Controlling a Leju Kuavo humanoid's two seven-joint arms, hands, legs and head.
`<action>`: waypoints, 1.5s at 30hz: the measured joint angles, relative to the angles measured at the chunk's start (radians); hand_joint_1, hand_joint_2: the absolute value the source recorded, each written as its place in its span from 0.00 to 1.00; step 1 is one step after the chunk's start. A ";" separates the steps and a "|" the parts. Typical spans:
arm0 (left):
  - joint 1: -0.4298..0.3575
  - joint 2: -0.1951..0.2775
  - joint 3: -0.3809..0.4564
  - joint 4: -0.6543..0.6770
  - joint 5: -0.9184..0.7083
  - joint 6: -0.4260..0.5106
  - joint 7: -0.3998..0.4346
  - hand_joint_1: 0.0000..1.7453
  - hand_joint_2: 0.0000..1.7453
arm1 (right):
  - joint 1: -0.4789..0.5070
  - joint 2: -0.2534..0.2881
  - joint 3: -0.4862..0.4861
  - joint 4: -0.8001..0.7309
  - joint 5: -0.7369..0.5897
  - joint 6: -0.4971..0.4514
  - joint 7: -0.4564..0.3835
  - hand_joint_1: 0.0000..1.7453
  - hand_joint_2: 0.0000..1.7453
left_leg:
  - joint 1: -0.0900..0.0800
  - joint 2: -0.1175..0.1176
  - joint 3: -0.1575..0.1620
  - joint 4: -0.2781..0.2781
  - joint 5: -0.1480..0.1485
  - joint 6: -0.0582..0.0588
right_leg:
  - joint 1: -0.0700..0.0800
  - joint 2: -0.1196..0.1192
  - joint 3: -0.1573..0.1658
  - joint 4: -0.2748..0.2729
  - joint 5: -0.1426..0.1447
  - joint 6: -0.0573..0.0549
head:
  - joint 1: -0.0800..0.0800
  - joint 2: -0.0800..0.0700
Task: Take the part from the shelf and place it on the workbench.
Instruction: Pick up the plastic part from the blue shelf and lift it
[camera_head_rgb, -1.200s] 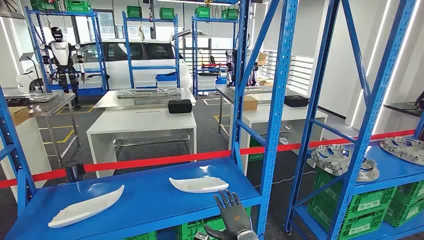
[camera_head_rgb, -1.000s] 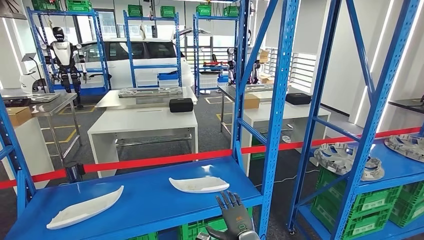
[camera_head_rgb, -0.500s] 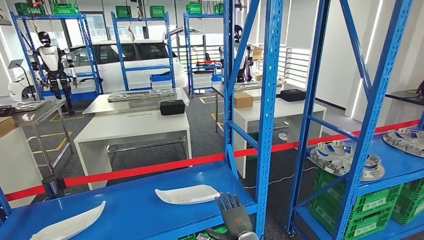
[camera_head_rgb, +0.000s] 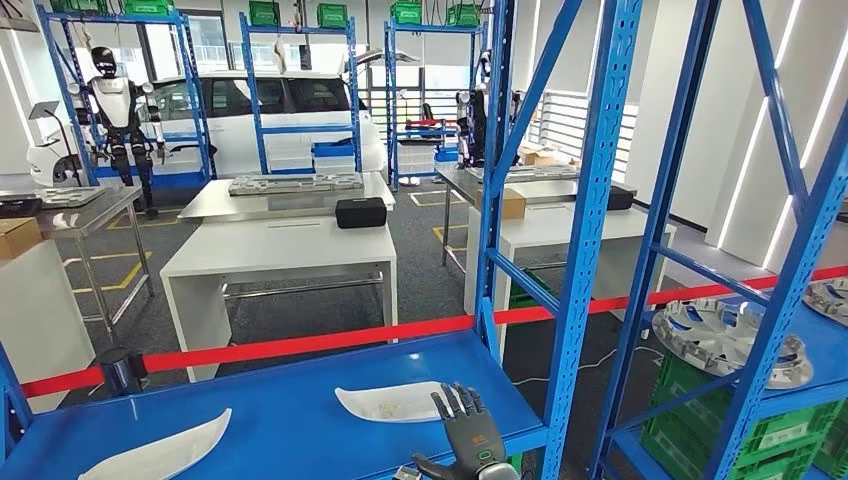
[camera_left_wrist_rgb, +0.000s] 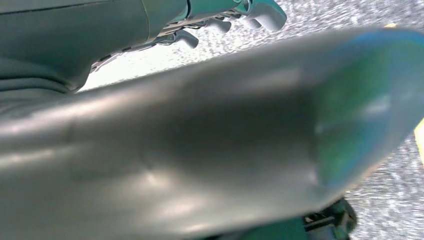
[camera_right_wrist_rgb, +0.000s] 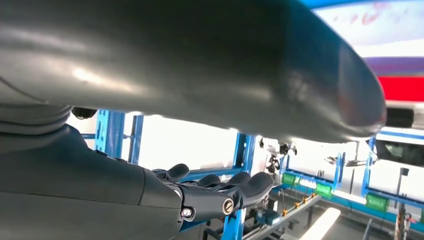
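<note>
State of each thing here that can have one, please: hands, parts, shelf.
Right hand: raised over the shelf's front edge, fingers spread, holding nothing.
Left hand: hanging over the floor, holding nothing.
Near white part: flat on the shelf, just beyond the right hand.
Far white part: flat on the shelf, untouched.

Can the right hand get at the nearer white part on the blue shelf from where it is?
Probably yes: the right hand hovers open just beside the white part, with only bare blue shelf between them.
</note>
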 joint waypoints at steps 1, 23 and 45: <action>-0.001 0.000 0.000 0.000 0.001 0.000 -0.001 0.00 0.00 | -0.001 0.000 0.000 0.000 0.000 0.000 0.000 0.00 0.00 | -0.001 -0.001 0.001 0.006 -0.007 -0.005 | 0.001 0.000 0.019 -0.056 0.029 -0.003 | 0.000 0.000; -0.003 -0.002 0.001 0.000 0.009 -0.005 -0.002 0.00 0.00 | -0.004 0.007 -0.001 0.000 0.012 0.000 -0.019 0.00 0.00 | 0.001 0.001 0.062 -0.057 -0.009 0.017 | -0.001 0.002 0.007 -0.006 -0.007 0.002 | -0.005 0.000; 0.002 -0.002 0.001 0.000 0.023 -0.001 -0.009 0.00 0.00 | 0.018 0.056 0.000 0.000 0.034 -0.001 -0.064 0.00 0.00 | 0.014 0.006 -0.047 0.091 -0.034 -0.048 | -0.007 0.003 0.055 -0.097 0.022 -0.042 | -0.013 0.000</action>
